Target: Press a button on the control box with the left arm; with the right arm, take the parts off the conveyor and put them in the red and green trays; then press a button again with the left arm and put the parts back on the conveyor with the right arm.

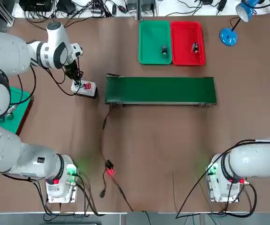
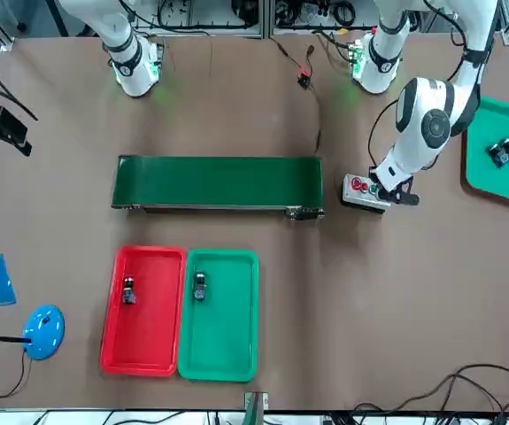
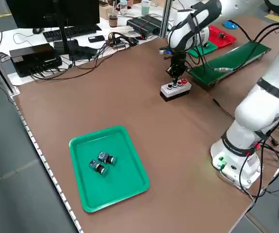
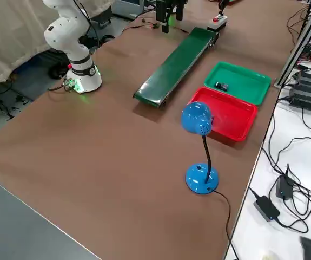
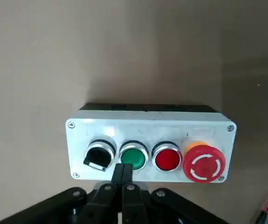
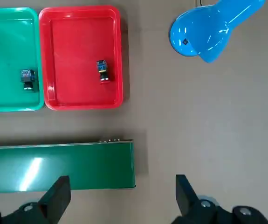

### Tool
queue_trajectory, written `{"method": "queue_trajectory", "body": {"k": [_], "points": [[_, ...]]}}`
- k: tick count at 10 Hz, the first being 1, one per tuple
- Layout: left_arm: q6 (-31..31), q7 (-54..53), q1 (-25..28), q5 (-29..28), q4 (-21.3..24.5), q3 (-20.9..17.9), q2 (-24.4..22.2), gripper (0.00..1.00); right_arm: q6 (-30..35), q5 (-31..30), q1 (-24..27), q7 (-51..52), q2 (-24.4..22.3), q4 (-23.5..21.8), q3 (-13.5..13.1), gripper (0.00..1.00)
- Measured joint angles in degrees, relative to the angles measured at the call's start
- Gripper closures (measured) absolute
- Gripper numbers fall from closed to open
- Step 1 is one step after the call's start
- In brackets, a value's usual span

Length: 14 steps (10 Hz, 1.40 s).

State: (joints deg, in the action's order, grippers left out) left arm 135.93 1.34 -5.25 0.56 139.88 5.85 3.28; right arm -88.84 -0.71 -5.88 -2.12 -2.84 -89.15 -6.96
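The control box [image 5: 151,147] lies on the table just off the conveyor's [image 1: 160,90] left end. My left gripper [image 5: 123,170] is shut with nothing held, and its joined tips point down at the box's green button [image 5: 134,156]. The belt carries nothing. One of the parts [image 1: 164,50] lies in the green tray [image 1: 151,37] and the other part [image 1: 195,47] in the red tray [image 1: 184,37], both trays beyond the belt. My right gripper [image 6: 120,196] hangs open and empty, high above the conveyor's right end.
A blue desk lamp [image 1: 231,33] stands right of the red tray. A lone green tray [image 3: 122,170] with small pieces lies at the table's left edge. A cable with a red-lit plug [image 1: 109,169] trails from the conveyor toward the arm bases.
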Motion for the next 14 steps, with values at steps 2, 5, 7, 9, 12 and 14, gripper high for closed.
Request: {"method": "queue_trajectory", "body": {"k": [2, 5, 7, 9, 12, 14], "points": [[0.0, 0.0, 0.0, 0.0, -0.1, 0.1, 0.8, 0.99, 0.0, 0.0, 0.0, 0.0, 0.0, 0.0, 0.1, 0.01], [0.1, 0.0, 0.0, 0.0, -0.3, 0.1, 1.7, 0.99, 0.0, 0.0, 0.0, 0.0, 0.0, 0.0, 0.2, 0.01], [0.6, 0.0, 0.0, 0.0, -0.5, 0.1, 2.5, 0.99, 0.0, 0.0, 0.0, 0.1, 0.0, 0.0, 0.3, 0.01], [0.3, 0.0, 0.0, 0.0, -0.8, 0.1, 2.8, 0.99, 0.0, 0.0, 0.0, 0.1, 0.0, 0.0, 0.3, 0.01], [-0.1, 0.1, 0.0, 0.0, -1.9, 0.6, 3.5, 0.99, 0.0, 0.0, 0.0, 0.1, 0.0, 0.0, 0.3, 0.01], [-3.3, 0.1, 0.0, 0.0, -5.4, 0.9, 3.4, 0.99, 0.0, 0.0, 0.0, 0.1, 0.0, 0.0, 0.3, 0.01]]}}
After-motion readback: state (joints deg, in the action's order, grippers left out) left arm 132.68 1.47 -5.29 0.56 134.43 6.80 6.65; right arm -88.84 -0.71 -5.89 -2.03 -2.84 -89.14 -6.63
